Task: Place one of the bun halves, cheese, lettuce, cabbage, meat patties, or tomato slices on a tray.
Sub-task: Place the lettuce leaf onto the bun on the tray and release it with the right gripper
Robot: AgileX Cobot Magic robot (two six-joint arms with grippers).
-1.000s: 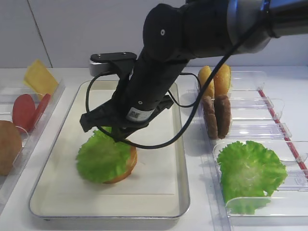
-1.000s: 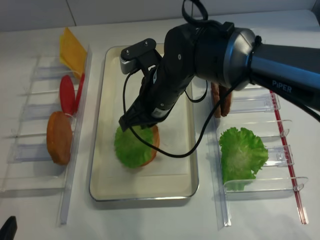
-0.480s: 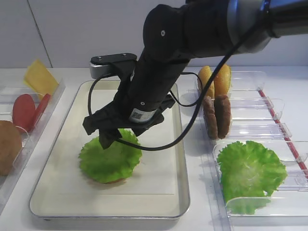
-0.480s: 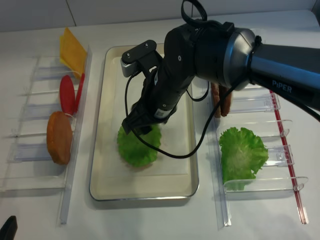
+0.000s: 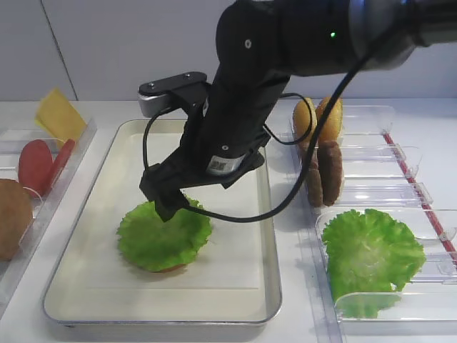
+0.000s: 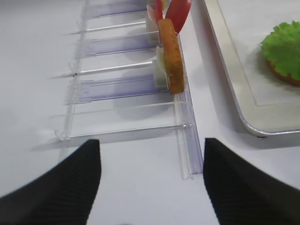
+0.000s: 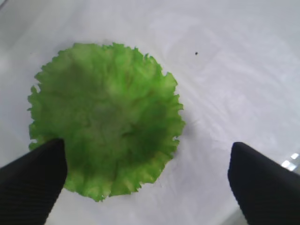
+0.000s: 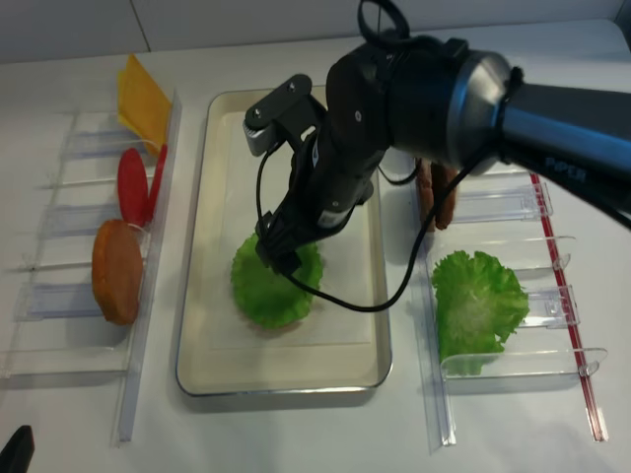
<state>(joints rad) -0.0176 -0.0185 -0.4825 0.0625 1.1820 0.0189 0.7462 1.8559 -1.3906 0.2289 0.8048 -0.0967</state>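
Note:
A frilly green lettuce (image 5: 164, 236) (image 8: 274, 286) lies flat on a bun half (image 5: 170, 268) in the cream tray (image 5: 268, 286) (image 8: 385, 355). Only the bun's front edge shows under the leaf. My right gripper (image 5: 168, 204) (image 7: 147, 150) hangs just above the leaf's far side, open, with nothing between its black fingers (image 7: 33, 180). In the right wrist view the lettuce (image 7: 105, 117) sits free on the white liner. My left gripper (image 6: 152, 150) is open over bare table beside the left rack.
The left clear rack (image 6: 187, 131) holds a bun half (image 8: 116, 271), tomato slices (image 8: 133, 185) and cheese (image 8: 143, 99). The right rack holds bun halves (image 5: 318, 118), meat patties (image 5: 321, 171) and another lettuce (image 5: 371, 254). The right arm spans the tray's middle.
The right gripper has opened and let go of the lettuce, which now lies flat over the bun half. The gripper has shifted slightly sideways.

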